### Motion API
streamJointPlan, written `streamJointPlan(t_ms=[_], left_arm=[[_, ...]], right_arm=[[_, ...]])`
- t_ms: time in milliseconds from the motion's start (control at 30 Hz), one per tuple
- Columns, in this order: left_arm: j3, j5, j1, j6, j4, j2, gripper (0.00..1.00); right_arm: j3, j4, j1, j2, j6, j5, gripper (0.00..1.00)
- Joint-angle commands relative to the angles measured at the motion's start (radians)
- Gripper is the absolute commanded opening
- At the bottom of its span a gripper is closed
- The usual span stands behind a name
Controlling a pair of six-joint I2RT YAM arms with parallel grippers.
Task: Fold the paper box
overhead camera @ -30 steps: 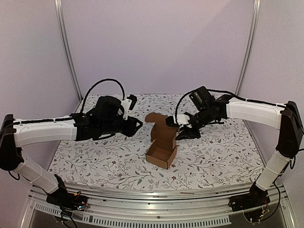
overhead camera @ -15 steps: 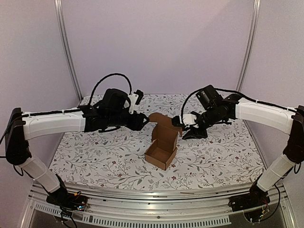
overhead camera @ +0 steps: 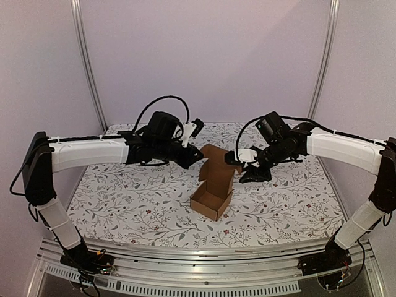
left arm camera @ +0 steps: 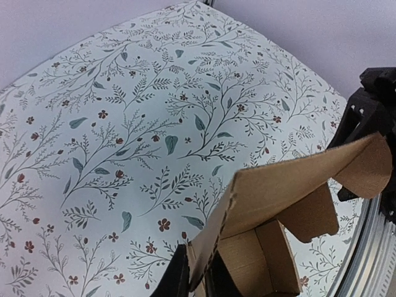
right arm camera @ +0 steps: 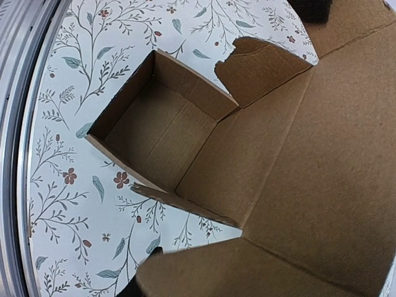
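Jaws of the left gripper (overhead camera: 197, 159) pinch the left edge of the lid of the box (overhead camera: 209, 202). In the left wrist view the raw corrugated edge runs down between the two dark fingers (left arm camera: 178, 279). The right gripper's (overhead camera: 239, 164) jaws are partly open. It sits right at the lid's right side, and its wrist view shows only a dark fingertip at the bottom edge. The box is plain brown cardboard with no print. It stands near the middle of the table (overhead camera: 124, 198), on the leaf-and-flower pattern. Nearest the arm bases is its small square tray, open upward, turned with one corner toward the near edge. Behind the tray the lid panel rises from the rear wall, creased across, its top tipping forward between the two grippers. Rounded side flaps hang loose from the lid, and one curls outward.
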Motion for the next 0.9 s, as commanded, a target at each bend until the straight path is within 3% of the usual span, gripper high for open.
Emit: streamJointPlan(t_ms=[0,300,667,867], left_arm=[[-0.029,0.035,0.0,-0.012,0.027,-0.033,0.06],[-0.118,-0.062,-0.085,-0.03,0.109,-0.09,0.0],[-0.168,-0.279,-0.202,-0.038,0.226,-0.061,0.0],[-0.166,-0.355,-0.232,-0.028,0.239,-0.03,0.0]], right_arm=[[-0.006,-0.002,-0.003,0.007,0.042,0.002,0.4],[-0.015,-0.003,-0.003,-0.007,0.091,0.001,0.4],[-0.076,-0.215,-0.005,-0.152,-0.001,0.07,0.4],[0.067,-0.368,-0.031,-0.219,0.038,0.035,0.4]])
